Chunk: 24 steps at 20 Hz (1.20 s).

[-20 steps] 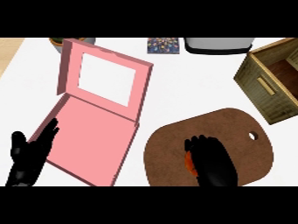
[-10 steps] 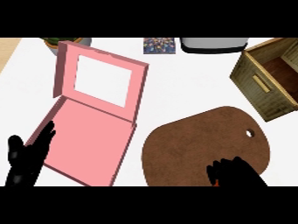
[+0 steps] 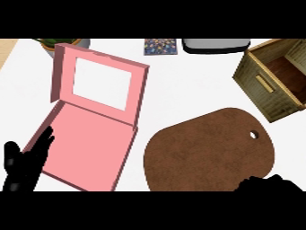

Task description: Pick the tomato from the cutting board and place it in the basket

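- At the counter's near edge, low on the brown cutting board (image 3: 208,152), only the top of the black right hand (image 3: 268,183), cut off by the view's lower border; open or closed, impossible to tell
- On the board's visible face, no tomato anywhere; possibly hidden under or inside that right hand, possibly below the border, not to be settled from this view
- Up at the far right corner, apart from the board, the woven basket (image 3: 261,83), set on the diagonal, with nothing red showing in its brown interior
- Judged from that: placing not yet done; pick-up perhaps under way, unconfirmed; left to do, by this reading, a lift, a carry up and to the right across the board, and a release over the basket's open top
- Heading and long axis of the tomato: unreadable with the fruit out of sight; probably near-round, so of little weight for the drop
- At lower left, resting beside the open pink box (image 3: 89,143), the left hand (image 3: 24,164), fingers (image 3: 44,139) straight, slightly apart and pointing up, holding nothing
- Along the far edge, a potted plant (image 3: 62,43), a patterned card (image 3: 163,46) and a grey container (image 3: 215,44), all well off the likely route
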Available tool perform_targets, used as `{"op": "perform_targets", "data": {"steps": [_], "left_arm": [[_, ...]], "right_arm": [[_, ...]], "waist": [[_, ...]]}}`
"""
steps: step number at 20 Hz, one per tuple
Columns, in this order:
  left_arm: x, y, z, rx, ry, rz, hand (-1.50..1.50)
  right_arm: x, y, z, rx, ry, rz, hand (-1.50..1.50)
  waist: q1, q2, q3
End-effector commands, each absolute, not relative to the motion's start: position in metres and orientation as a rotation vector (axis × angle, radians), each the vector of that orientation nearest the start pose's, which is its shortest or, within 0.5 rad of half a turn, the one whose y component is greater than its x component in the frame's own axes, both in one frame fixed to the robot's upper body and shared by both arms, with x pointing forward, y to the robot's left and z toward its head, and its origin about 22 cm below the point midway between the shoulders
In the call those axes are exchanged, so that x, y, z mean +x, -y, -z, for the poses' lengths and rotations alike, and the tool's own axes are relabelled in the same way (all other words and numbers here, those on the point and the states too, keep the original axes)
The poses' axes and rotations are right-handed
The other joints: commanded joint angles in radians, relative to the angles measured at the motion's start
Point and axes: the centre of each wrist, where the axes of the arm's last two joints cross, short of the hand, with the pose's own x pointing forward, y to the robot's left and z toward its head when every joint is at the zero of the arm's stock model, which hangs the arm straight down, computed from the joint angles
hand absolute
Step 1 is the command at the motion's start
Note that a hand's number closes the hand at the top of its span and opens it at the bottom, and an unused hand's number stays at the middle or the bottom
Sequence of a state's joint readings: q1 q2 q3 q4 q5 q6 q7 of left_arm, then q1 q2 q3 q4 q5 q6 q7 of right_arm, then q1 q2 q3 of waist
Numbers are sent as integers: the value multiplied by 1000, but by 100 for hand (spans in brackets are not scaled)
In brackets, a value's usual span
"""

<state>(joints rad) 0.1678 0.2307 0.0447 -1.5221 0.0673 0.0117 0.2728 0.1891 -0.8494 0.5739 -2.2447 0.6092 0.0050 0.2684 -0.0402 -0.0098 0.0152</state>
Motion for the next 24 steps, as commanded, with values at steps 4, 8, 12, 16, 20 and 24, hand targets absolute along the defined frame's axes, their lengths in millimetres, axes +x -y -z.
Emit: {"op": "perform_targets", "data": {"steps": [4,8,12,16,20,24], "left_arm": [[182,-316,43,199,1010,-19,0],[179,-308,42,192,1005,-6,0],[179,-296,52,178,1018,17,0],[188,-307,42,183,1022,13,0],[187,-286,46,149,1014,40,0],[205,-298,36,158,1007,36,0]], "right_arm": [[116,228,-177,-321,1851,-835,150],[125,245,-202,-354,1863,-734,150],[145,270,-235,-490,1850,-657,150],[163,300,-273,-530,1874,-496,150],[189,344,-317,-552,1846,-427,150],[192,370,-378,-588,1807,-416,150]], "waist": [[-13,7,-15],[-2,7,-16],[8,10,-18],[20,9,-18],[45,12,-16],[51,13,-18]]}}
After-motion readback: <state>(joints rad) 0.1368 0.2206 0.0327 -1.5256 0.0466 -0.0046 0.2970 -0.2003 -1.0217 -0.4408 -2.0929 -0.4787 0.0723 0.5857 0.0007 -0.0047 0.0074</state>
